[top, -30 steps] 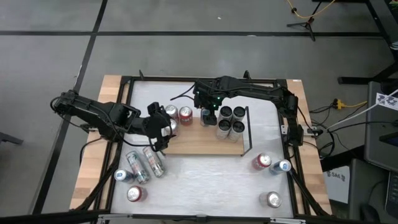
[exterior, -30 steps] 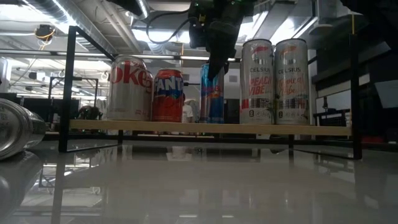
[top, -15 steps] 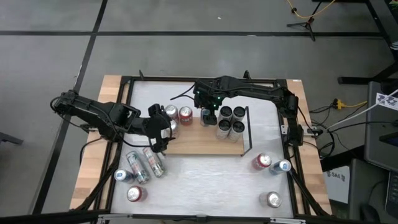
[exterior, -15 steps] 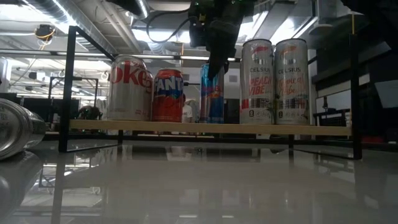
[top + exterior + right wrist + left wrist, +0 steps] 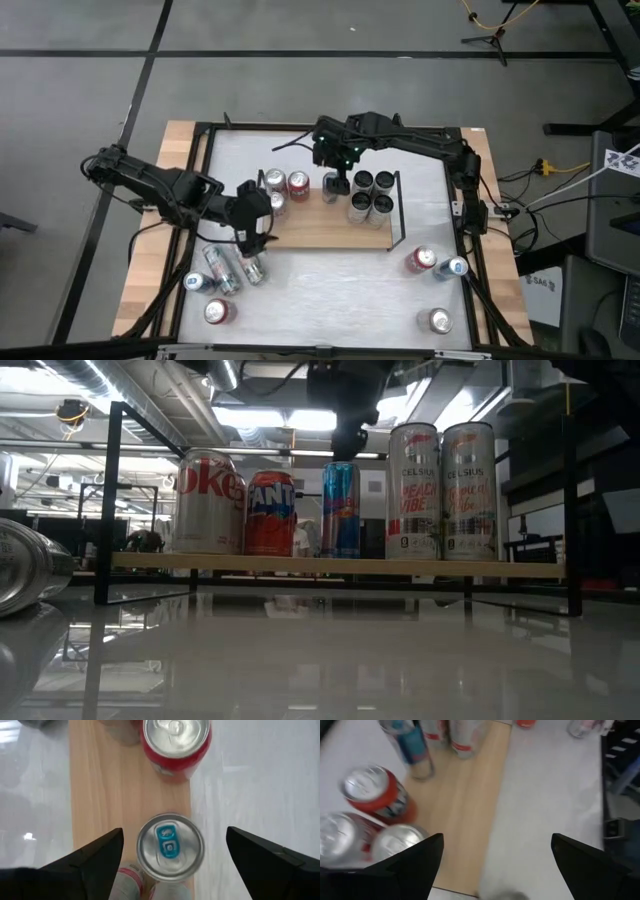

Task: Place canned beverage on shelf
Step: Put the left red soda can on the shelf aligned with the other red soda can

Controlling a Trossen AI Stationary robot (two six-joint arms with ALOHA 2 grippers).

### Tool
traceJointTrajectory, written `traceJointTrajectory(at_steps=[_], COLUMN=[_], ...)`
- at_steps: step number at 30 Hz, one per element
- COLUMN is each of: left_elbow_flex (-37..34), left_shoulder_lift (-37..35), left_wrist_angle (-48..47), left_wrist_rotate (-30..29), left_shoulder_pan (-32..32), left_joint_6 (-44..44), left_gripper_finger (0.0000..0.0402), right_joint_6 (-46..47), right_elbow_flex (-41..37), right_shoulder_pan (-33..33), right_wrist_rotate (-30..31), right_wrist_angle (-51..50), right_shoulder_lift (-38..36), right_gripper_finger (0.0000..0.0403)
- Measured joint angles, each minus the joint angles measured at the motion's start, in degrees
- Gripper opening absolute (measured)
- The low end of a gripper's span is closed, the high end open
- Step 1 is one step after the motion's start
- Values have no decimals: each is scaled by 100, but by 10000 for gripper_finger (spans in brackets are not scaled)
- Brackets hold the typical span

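Shelf, high view: shelf [image 5: 320,232] lies mid-tabletop [image 5: 330,290], a light-brown board with black rails at its short ends.
Cans on shelf, high view: silver can [image 5: 274,180] and red can [image 5: 298,183] stand near the left end; blue can [image 5: 331,184] stands beside them; four tall cans [image 5: 371,194] cluster at the right end.
Right tool, high view: right tool [image 5: 337,162] hangs just above the blue can, released, holding nothing.
Left tool, high view: left tool [image 5: 250,237] sits at the shelf's left end, released, holding nothing.
Loose cans, high view: lying cans [image 5: 232,268] rest near the front-left corner; more cans [image 5: 436,264] stand near the front right.
Shelf row, low view: Coke can [image 5: 208,502], Fanta can [image 5: 270,513], blue can [image 5: 341,509] and two Celsius cans [image 5: 442,491] stand upright on the shelf [image 5: 338,566].
Right tool, low view: right tool [image 5: 347,442] hangs over the blue can, apart from its top.
Left wrist view: dark fingers [image 5: 415,862] stand spread; red can [image 5: 376,792] and shelf board [image 5: 465,810] lie beyond.
Right wrist view: fingers [image 5: 87,861] stand wide on either side of the blue can top [image 5: 170,846]; red can [image 5: 176,742] stands farther on.
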Motion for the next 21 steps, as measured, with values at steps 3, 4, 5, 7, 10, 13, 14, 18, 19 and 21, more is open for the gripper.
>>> traceJointTrajectory(at_steps=[3,4,5,7,10,13,14,18,19,21], left_elbow_flex=[0,0,0,0,0,0,0,0,0,0], left_shoulder_lift=[0,0,0,0,0,0,0,0,0,0], left_wrist_angle=[-1,-1,-1,-10,-138,-453,-549,-824,-855,-903], left_wrist_rotate=[229,295,353,441,682,966,1075,1536,1642,1810], left_shoulder_pan=[-114,-158,-200,-315,-510,-773,-879,-1353,-1478,-1743], left_joint_6=[-447,-581,-719,-1052,-1740,-2700,-3069,-4627,-4994,-5723], left_gripper_finger=[363,363,363,363,363,363,363,362,362,362], right_joint_6=[2,0,0,0,0,0,0,0,6,38], right_elbow_flex=[203,283,355,483,649,787,817,853,853,851], right_shoulder_pan=[30,32,50,106,237,398,462,768,857,1057], right_wrist_rotate=[2,2,-4,-23,9,9,10,17,15,17], right_wrist_angle=[-177,-241,-262,-325,-400,-442,-455,-476,-480,-483], right_shoulder_lift=[-4,-2,-2,-4,-2,-4,-4,-4,-4,-4], right_gripper_finger=[347,347,347,347,347,347,347,347,347,347])
